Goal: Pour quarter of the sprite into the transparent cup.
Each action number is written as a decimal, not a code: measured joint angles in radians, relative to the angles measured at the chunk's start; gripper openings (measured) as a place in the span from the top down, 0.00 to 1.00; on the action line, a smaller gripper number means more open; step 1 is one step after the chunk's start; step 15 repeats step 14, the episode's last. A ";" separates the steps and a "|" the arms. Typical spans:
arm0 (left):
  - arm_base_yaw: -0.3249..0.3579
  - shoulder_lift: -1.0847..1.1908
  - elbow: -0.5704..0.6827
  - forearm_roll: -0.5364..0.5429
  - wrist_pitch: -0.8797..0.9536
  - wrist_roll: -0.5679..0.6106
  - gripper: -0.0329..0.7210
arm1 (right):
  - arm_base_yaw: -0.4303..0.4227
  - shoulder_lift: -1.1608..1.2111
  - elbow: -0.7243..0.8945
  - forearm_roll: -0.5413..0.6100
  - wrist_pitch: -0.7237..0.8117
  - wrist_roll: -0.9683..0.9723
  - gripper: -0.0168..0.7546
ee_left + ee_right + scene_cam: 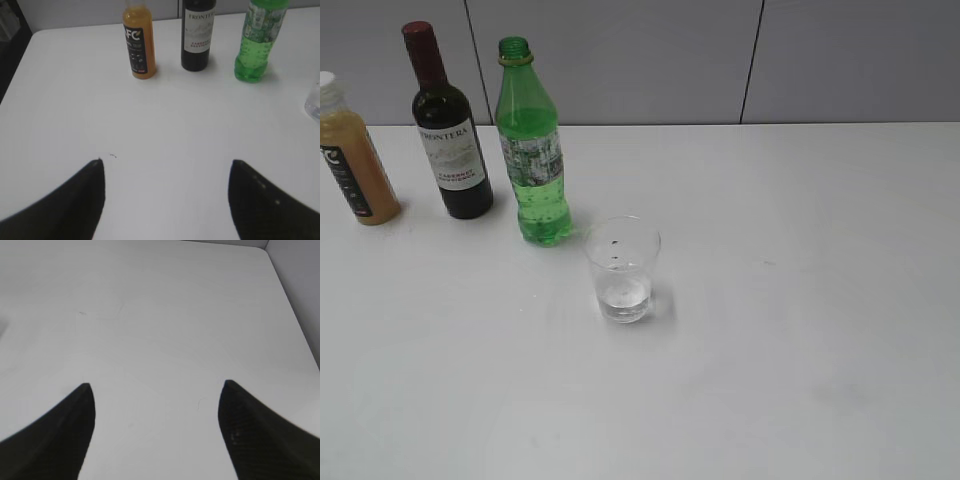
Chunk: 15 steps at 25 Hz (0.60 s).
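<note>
The sprite bottle (533, 150) stands upright on the white table, uncapped, green liquid in its lower part. It also shows in the left wrist view (259, 42) at the upper right. The transparent cup (622, 268) stands upright just right of and in front of the bottle, a little clear liquid at its bottom. Its edge shows in the left wrist view (314, 100). My left gripper (167, 162) is open and empty over bare table, well short of the bottles. My right gripper (156, 385) is open and empty over bare table. Neither gripper shows in the exterior view.
A dark wine bottle (448, 130) stands left of the sprite, also in the left wrist view (198, 35). An orange juice bottle (352, 155) stands further left, also in the left wrist view (139, 42). A grey wall runs behind the table (800, 330).
</note>
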 joint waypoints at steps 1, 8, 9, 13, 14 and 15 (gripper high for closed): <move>0.000 -0.013 0.000 0.000 0.000 -0.001 0.18 | 0.000 0.000 0.000 0.000 0.000 0.000 0.21; 0.000 -0.026 0.000 0.000 0.001 -0.003 0.18 | 0.000 0.000 0.000 0.000 0.000 0.000 0.21; 0.000 -0.026 0.000 0.000 0.001 -0.003 0.18 | 0.000 0.000 0.000 0.000 0.000 0.000 0.21; 0.000 -0.026 0.000 0.000 0.001 -0.003 0.18 | 0.000 0.000 0.000 0.000 0.000 0.000 0.21; 0.000 -0.026 0.000 0.000 0.001 -0.003 0.18 | 0.000 0.000 0.000 0.000 0.000 0.000 0.21; 0.000 -0.026 0.000 0.000 0.001 -0.003 0.18 | 0.000 0.000 0.000 0.000 0.000 0.000 0.21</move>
